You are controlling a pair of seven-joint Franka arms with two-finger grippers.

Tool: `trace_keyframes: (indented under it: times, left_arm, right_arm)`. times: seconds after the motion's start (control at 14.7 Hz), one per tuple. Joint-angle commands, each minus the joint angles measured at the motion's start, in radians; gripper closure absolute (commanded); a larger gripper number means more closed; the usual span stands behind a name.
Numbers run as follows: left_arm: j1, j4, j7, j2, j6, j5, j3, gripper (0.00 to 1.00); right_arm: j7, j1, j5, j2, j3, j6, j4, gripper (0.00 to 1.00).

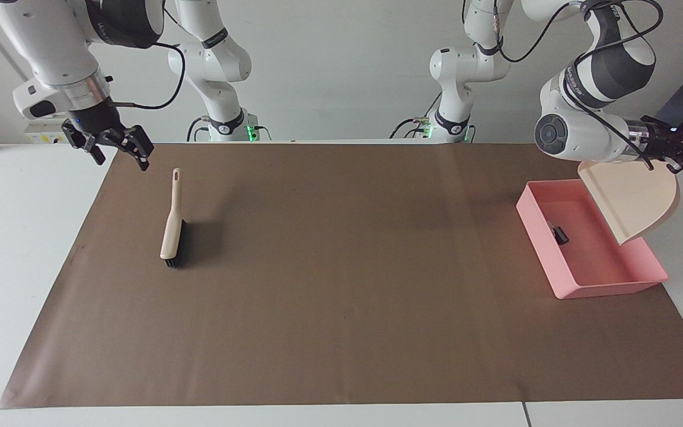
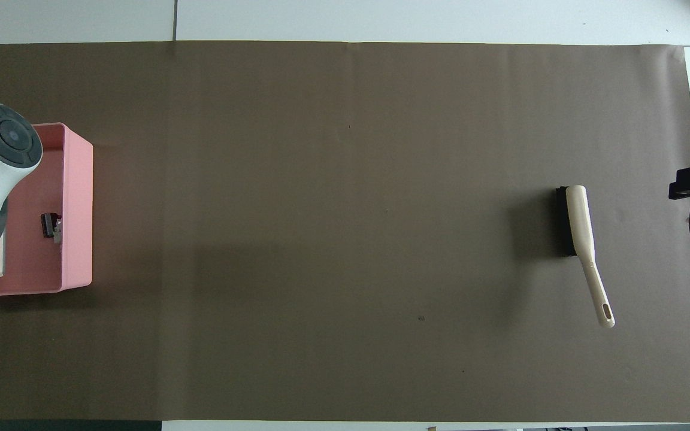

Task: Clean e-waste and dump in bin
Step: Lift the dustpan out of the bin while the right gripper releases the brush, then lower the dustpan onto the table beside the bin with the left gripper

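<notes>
right gripper [image 1: 117, 148]: up in the air over the edge of the brown mat at the right arm's end of the table, above and apart from the brush handle; its two fingers stand spread, nothing between them.
brush [image 1: 171, 224]: lies flat on the mat, cream handle pointing toward the robots, black bristles at the end farther from them; nothing touches it.
mat [image 1: 341, 284]: brown sheet covering most of the white table [image 1: 15, 237], which shows as a border along its edges.
bin [image 1: 561, 284]: pink rectangular tray with upright walls, sitting on the mat at the left arm's end of the table.
e-waste [image 1: 557, 232]: small dark block with a pale bit touching it, lying on the floor of the bin close to the wall that faces the middle of the table; in the overhead view [image 2: 51, 225] it sits the same way, just inside that wall.
dustpan [image 1: 632, 198]: beige, tilted steeply, raised over the bin's edge on the side away from the middle of the table, its straight lip pointing down into the tray; whether the lip touches the bin cannot be told.
left gripper [image 1: 670, 155]: at the dustpan's upper end by the table's edge, clenched on the dustpan's handle; the left arm's wrist hangs over the bin in the overhead view.
</notes>
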Motion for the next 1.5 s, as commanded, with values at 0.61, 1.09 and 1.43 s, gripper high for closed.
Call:
trace_keyframes:
  times: [0.61, 1.09, 1.43]
  left_arm:
    - [-0.205, -0.053, 0.018, 0.026, 0.108, -0.477, 0.001, 0.96]
    - [-0.262, -0.207, -0.062, 0.043, 0.340, -0.575, 0.000, 0.96]
    - [-0.334, -0.207, -0.070, 0.139, 0.392, -0.624, 0.000, 0.98]
  right_arm:
    - [0.010, 0.109, 0.003, 0.057, -0.077, -0.101, 0.070, 0.00]
    - [0.013, 0.104, 0.006, 0.055, -0.077, -0.099, 0.070, 0.00]
    - [0.013, 0.106, 0.006, 0.055, -0.077, -0.099, 0.070, 0.00]
